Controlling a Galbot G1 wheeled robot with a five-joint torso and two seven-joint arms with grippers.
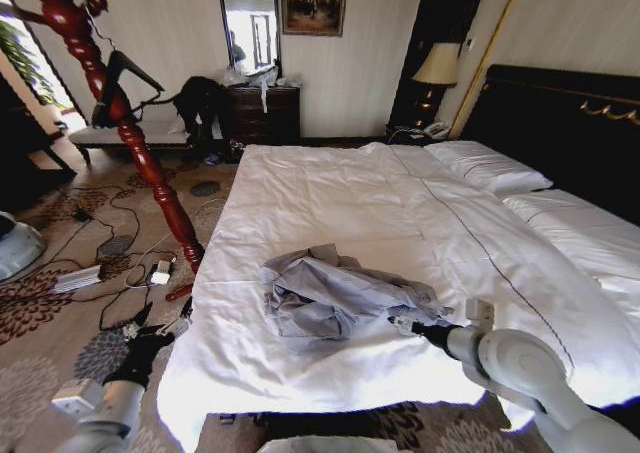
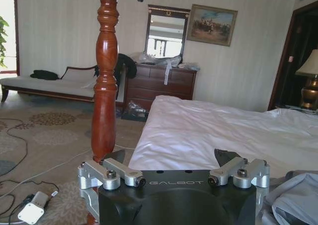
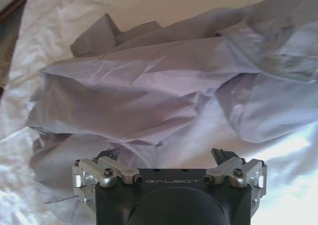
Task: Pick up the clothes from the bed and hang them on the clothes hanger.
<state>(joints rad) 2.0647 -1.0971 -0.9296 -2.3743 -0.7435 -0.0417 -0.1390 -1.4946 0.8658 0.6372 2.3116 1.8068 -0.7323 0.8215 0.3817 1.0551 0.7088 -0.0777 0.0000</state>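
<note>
The shirt (image 1: 335, 295) lies crumpled on the bed (image 1: 330, 188), unlifted, the right gripper (image 1: 403, 324) at its edge with jaws spread, the left gripper (image 1: 155, 335) idle by the bedside with jaws spread, and the clothes hanger (image 1: 125, 73) bare on the coat stand (image 1: 120, 113).

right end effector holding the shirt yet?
No. In the right wrist view the right end effector is open just short of the crumpled shirt, which lies loose on the bed.

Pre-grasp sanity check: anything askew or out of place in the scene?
The shirt lies crumpled on the bed, beside the open right gripper. The coat stand leans; cables litter the carpet near the open left gripper.
</note>
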